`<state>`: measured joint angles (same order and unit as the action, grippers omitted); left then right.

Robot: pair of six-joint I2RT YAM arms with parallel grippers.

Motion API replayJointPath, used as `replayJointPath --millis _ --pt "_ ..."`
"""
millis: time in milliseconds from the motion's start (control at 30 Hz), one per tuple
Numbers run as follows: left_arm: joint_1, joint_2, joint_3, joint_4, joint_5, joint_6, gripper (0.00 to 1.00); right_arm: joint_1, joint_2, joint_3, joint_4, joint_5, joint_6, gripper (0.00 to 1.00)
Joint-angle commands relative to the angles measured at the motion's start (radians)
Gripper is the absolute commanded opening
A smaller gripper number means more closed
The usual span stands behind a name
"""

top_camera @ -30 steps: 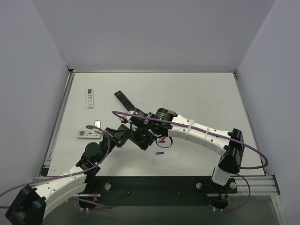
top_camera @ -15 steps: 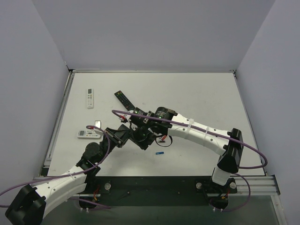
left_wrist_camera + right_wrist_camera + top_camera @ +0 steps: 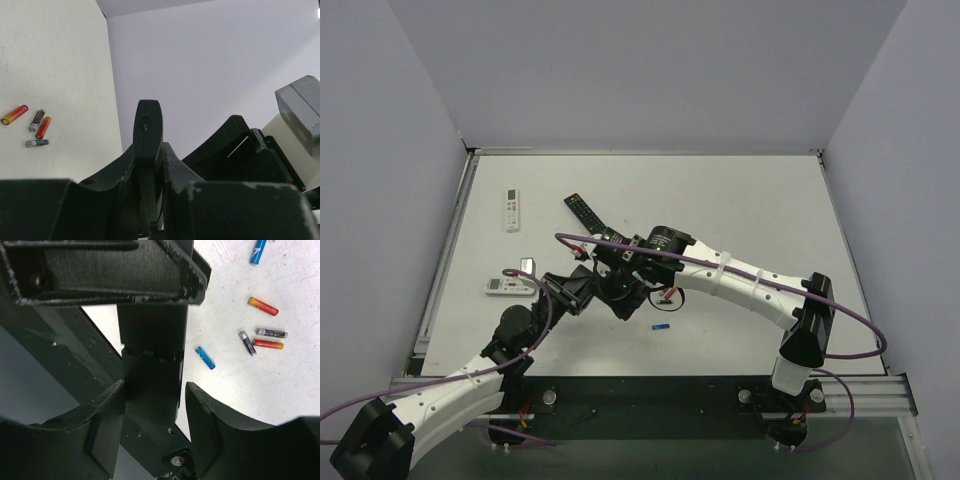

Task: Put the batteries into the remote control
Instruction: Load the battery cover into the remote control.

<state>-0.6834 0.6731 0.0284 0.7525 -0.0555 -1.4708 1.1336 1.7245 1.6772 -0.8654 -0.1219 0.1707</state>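
Note:
The slim black remote control (image 3: 148,125) stands edge-on between the fingers of my left gripper (image 3: 149,150), which is shut on it and holds it above the table. In the top view the left gripper (image 3: 588,286) meets my right gripper (image 3: 620,272) near the table's middle. In the right wrist view the remote (image 3: 150,365) sits between the open jaws of the right gripper (image 3: 155,392), with a gap at the right finger. Several batteries lie loose on the table: red ones (image 3: 263,306), dark ones (image 3: 247,343) and two blue ones (image 3: 205,357). One blue battery (image 3: 661,326) lies apart.
A black remote with coloured buttons (image 3: 586,213) lies behind the grippers. Two white remotes (image 3: 512,210) (image 3: 508,286) lie at the left, with a small light grey piece (image 3: 528,264) between them. Grey walls enclose the table.
The right gripper has edged a little upward, still around the remote held by the left gripper. The left arm and the loose batteries have not visibly moved.

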Motion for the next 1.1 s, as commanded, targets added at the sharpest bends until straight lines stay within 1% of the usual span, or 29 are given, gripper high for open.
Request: replayJointPath --millis 0,200,500,700,733,833,967,1067 --pt "-0.008 -0.024 -0.004 0.039 0.000 -0.033 0.00 0.009 0.027 0.042 -0.041 0.002 -0.013 0.47" --pt "-0.008 -0.033 -0.007 0.025 0.000 -0.034 0.00 0.012 0.020 0.058 -0.047 0.008 -0.014 0.54" --pt "-0.008 -0.040 -0.008 0.015 0.000 -0.034 0.00 0.011 0.003 0.068 -0.047 0.011 -0.017 0.59" --pt "-0.008 -0.038 -0.008 0.015 0.002 -0.034 0.00 0.011 -0.023 0.084 -0.046 0.005 -0.034 0.67" --pt "-0.008 -0.035 -0.007 0.016 0.003 -0.034 0.00 0.011 -0.031 0.085 -0.046 0.005 -0.037 0.70" --pt "-0.008 -0.032 -0.004 0.015 0.006 -0.033 0.00 0.011 -0.046 0.093 -0.044 -0.010 -0.057 0.75" --pt "-0.008 -0.029 -0.001 0.015 0.009 -0.031 0.00 0.011 -0.085 0.096 -0.029 -0.028 -0.092 0.78" --pt "-0.008 -0.029 0.004 0.013 0.013 -0.031 0.00 0.011 -0.143 0.064 0.009 -0.065 -0.187 0.79"
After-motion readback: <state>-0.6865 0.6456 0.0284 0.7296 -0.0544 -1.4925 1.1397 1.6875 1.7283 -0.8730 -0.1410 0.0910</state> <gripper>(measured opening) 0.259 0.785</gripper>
